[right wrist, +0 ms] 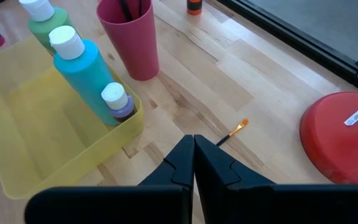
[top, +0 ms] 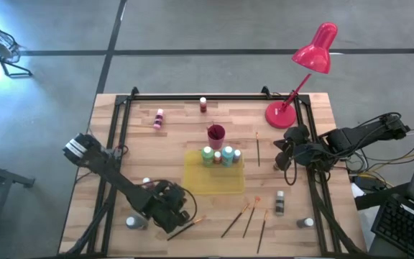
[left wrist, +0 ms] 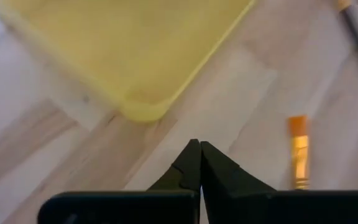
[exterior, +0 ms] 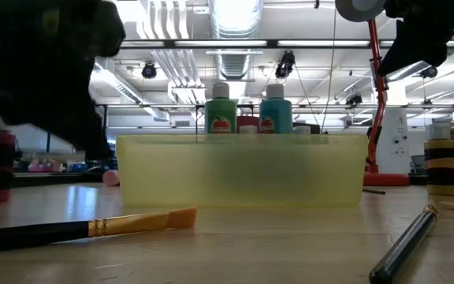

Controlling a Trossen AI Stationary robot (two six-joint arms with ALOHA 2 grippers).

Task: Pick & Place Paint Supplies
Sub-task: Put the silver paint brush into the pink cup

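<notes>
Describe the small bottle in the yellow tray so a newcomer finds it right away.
Start at the yellow tray mid-table, beside the magenta cup. Bottles stand along the tray's cup-side edge: a green bottle, a blue bottle, then the small bottle. It is the shortest, with a purple body, tucked in the tray's corner.

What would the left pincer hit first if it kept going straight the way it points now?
Probably the table beside the rounded corner of the flat yellow plastic tray. The shut left pincer aims at bare wooden table to the right of that corner; the orange-tipped brush lies off to one side. Depth is unclear.
</notes>
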